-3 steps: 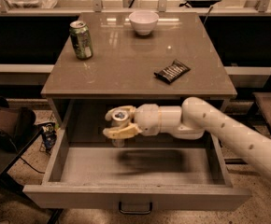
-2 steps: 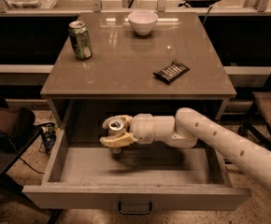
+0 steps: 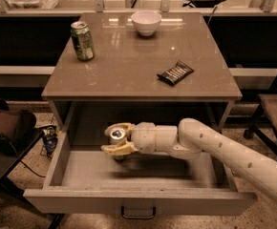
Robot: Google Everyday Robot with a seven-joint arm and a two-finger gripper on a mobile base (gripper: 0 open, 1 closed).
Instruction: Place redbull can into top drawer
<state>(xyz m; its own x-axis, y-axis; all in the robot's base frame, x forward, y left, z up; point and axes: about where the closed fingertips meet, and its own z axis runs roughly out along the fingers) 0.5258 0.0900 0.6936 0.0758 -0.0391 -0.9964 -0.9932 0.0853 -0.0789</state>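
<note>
Silver-grey and upright, the redbull can (image 3: pixel 118 136) is between the two pale, opening fingers of the gripper (image 3: pixel 109 139), inside the open top drawer (image 3: pixel 129 202) towards its back left; whether it touches the drawer floor I cannot tell. The placing looks almost done: next, finish spreading the fingers and draw back without tipping it. Above, the brown tabletop (image 3: pixel 129 70) carries a green can (image 3: pixel 82 41), a white bowl (image 3: pixel 146 22) and a dark snack bar (image 3: pixel 175 73) in a dim room.

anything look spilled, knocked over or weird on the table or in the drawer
Nothing stands out. The green can and bowl stand upright on the tabletop, the dark packet lies flat, and the gripper is letting go of the redbull can, upright inside the open top drawer. No spills visible.
</note>
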